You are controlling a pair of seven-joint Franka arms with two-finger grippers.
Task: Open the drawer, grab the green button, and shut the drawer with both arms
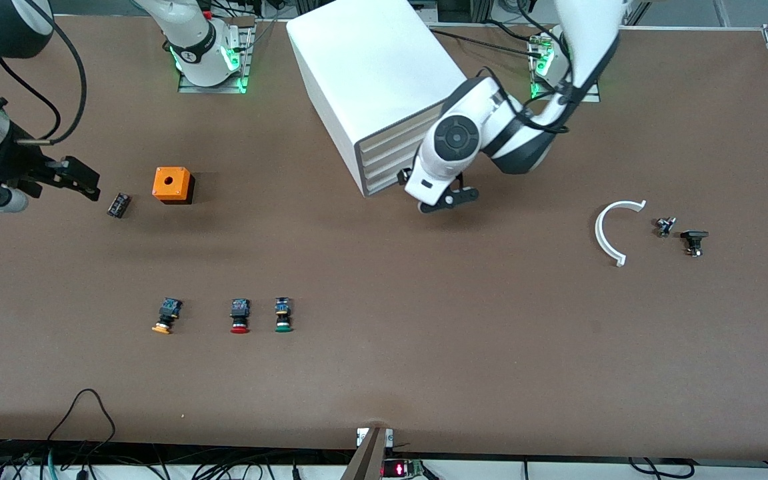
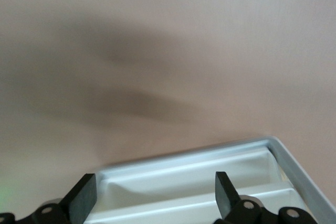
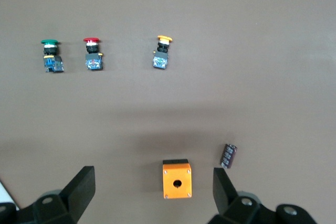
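The white cabinet (image 1: 371,67) stands between the arm bases, its four drawer fronts (image 1: 387,160) all looking flush. My left gripper (image 2: 155,195) is open and empty, right in front of the drawers, with a white sloped drawer lip (image 2: 194,179) showing between its fingers. In the front view its hand (image 1: 427,190) covers the drawers' edge. The green button (image 1: 283,315) lies on the table nearer the front camera, beside the red one; it also shows in the right wrist view (image 3: 51,55). My right gripper (image 1: 87,183) is open and empty, waiting over the table at the right arm's end.
An orange box (image 1: 173,185) and a small black part (image 1: 119,205) lie by the right gripper. A red-capped button (image 1: 240,316) and an orange-capped one (image 1: 168,315) sit beside the green one. A white curved piece (image 1: 614,230) and two small black parts (image 1: 665,227) lie toward the left arm's end.
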